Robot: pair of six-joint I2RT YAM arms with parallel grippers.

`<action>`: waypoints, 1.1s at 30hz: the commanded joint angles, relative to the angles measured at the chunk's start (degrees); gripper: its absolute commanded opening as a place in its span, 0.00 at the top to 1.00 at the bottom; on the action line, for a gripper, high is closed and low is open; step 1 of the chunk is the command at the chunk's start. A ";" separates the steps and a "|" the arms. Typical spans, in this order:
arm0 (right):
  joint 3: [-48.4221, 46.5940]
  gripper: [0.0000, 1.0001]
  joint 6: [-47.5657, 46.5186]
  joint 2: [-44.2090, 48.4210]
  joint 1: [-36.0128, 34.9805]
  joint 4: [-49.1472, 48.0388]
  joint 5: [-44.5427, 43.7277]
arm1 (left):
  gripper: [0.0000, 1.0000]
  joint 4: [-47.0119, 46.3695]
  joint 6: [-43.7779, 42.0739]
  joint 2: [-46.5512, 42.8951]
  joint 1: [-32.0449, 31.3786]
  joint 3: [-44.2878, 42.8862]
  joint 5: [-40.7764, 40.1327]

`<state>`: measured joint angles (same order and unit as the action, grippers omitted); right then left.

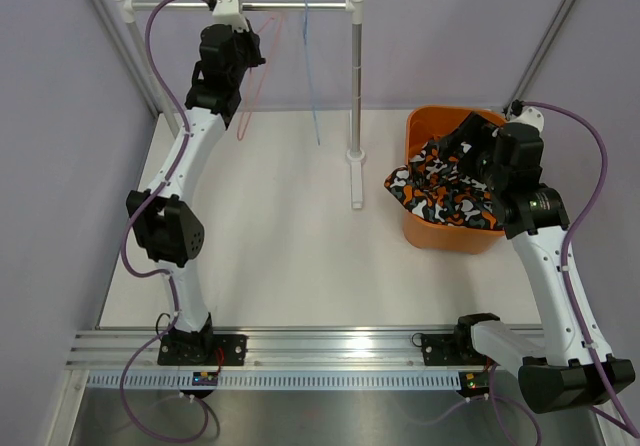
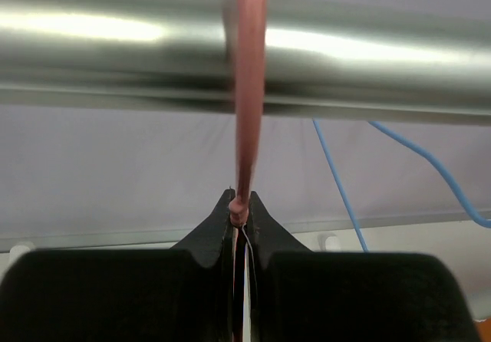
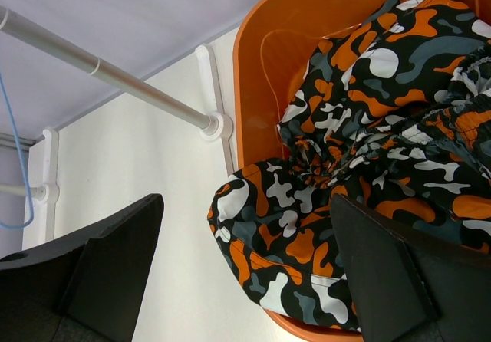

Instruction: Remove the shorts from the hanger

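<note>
Shorts (image 1: 440, 194), soft black-orange-white camouflage cloth, crumpled in orange plastic tub (image 1: 428, 128), counter right. Left hand (image 2: 240, 204) raised far left, pinching thin pink hanger (image 2: 247, 89) under steel rail (image 2: 115, 43). Right hand (image 3: 245, 242) spread above tub.

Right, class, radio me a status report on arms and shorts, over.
Left jaws shut on thin pink hanger at steel rail. Right jaws open above black-orange-white camouflage cloth shorts in orange plastic tub. Nothing in the way.

- No text, label, brand, number or sign can be read in any view.
- The shorts (image 1: 445, 194) bear only orange, white and grey blotches, no lettering.
</note>
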<state>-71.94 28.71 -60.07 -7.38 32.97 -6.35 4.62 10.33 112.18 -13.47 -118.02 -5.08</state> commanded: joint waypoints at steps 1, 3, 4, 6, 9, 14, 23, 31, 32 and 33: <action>0.57 0.00 -1.11 0.57 -0.09 -0.89 0.46 | 1.00 -3.04 -0.13 -0.91 0.29 -1.25 -0.81; 0.84 0.00 -1.11 0.66 -0.18 -0.98 0.37 | 0.98 -3.21 -0.04 -1.35 0.29 -0.81 -0.63; 0.84 0.00 -1.11 0.66 -0.18 -0.89 0.37 | 0.95 -3.22 0.04 -1.70 0.29 -0.29 -0.63; 0.84 0.01 -1.29 0.92 -0.09 -0.80 0.37 | 0.79 -3.56 0.31 -2.31 0.29 0.59 -0.72; 0.84 0.01 -1.11 1.27 -0.09 -0.72 0.28 | 0.62 -4.27 0.05 -4.25 0.29 3.40 -0.63; 0.93 0.00 -1.02 1.63 -0.18 -0.71 0.72 | 0.58 -5.94 -0.48 -6.71 0.29 6.30 -0.72; 1.63 0.01 -0.93 2.77 -0.09 -0.63 1.08 | 0.46 -9.63 -0.48 -13.74 0.29 13.07 -0.81; 0.58 0.00 -2.69 3.12 -0.09 -0.45 1.25 | 0.38 -3.14 2.41 -24.98 0.20 18.23 -8.18; 0.14 0.01 -3.04 3.38 -0.09 -0.54 1.34 | 0.35 -2.61 2.94 -26.65 0.20 19.57 -8.80; 0.05 0.00 -3.22 3.56 -0.09 -0.89 1.51 | 0.34 -2.17 3.73 -28.40 0.20 20.97 -8.63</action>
<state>-70.37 27.68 -58.00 -7.38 32.86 -6.24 2.74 11.66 90.06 -13.50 -99.79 -9.61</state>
